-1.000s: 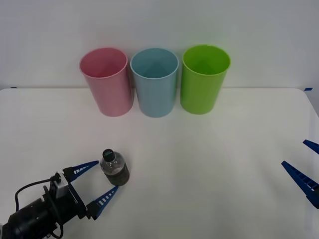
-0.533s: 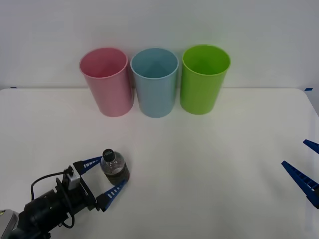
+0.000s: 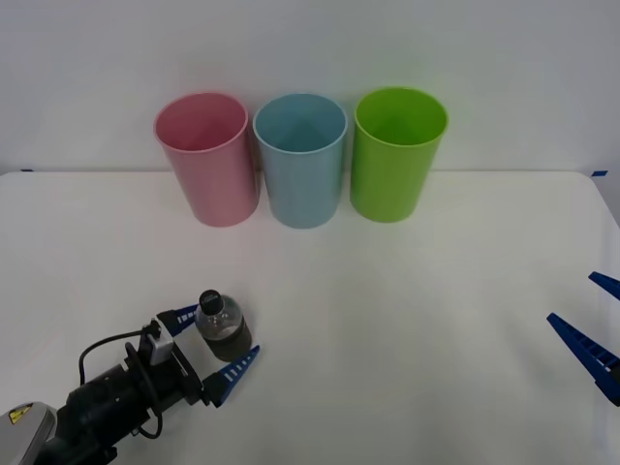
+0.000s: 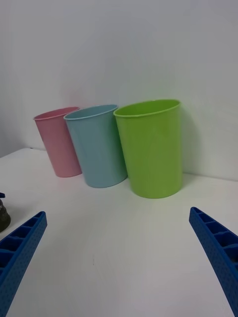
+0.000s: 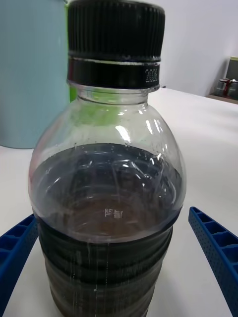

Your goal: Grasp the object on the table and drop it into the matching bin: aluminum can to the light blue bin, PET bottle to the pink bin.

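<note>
The PET bottle (image 3: 223,327) (image 5: 111,198), small and clear with a black cap and a dark lower body, stands upright on the white table (image 3: 407,291) at the front left. My left gripper (image 3: 215,336) (image 5: 113,216) is open around it, one blue finger on each side, with gaps showing between fingers and bottle. Along the back stand the pink bin (image 3: 208,160) (image 4: 59,143) and, beside it, the light blue bin (image 3: 302,160) (image 4: 96,146). My right gripper (image 3: 579,302) (image 4: 118,213) waits open at the table's right edge, holding nothing.
A lime green bin (image 3: 397,155) (image 4: 151,148) stands to the right of the light blue one; the three bins almost touch. A wide stretch of bare table lies between the bottle and the bins.
My left gripper has slid forward, from just short of the bottle to having its fingers on both sides of it. The bottle and the right arm have not moved.
</note>
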Controlling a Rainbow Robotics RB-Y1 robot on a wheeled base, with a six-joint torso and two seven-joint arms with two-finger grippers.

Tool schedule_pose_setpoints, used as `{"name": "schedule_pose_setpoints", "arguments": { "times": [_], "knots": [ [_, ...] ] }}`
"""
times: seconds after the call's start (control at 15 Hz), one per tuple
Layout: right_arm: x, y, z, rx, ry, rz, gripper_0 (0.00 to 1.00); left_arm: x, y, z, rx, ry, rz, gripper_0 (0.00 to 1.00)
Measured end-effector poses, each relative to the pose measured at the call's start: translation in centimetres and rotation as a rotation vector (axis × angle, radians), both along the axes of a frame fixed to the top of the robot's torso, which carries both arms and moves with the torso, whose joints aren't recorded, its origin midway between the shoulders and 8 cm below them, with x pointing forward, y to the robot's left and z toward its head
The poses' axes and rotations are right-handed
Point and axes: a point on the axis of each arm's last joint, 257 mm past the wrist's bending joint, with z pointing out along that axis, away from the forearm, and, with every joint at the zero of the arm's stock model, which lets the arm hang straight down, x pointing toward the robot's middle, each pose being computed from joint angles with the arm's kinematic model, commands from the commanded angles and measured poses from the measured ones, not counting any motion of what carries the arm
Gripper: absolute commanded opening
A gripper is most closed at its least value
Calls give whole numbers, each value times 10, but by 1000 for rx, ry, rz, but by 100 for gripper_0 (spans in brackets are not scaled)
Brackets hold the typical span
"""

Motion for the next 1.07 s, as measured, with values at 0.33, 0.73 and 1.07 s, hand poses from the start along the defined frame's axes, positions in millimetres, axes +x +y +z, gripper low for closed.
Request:
{"name": "schedule_pose_setpoints", "arguments": {
  "times": [0.33,0.73,1.07],
  "knots": [
    [0,0,0,0,0,0,100,-1,-1,0,8,-8,-4,0],
    [0,0,0,0,0,0,100,1,2,0,10,-12,5,0],
    [0,0,0,0,0,0,100,5,23,9,-2,-15,30,0]
  ]
}}
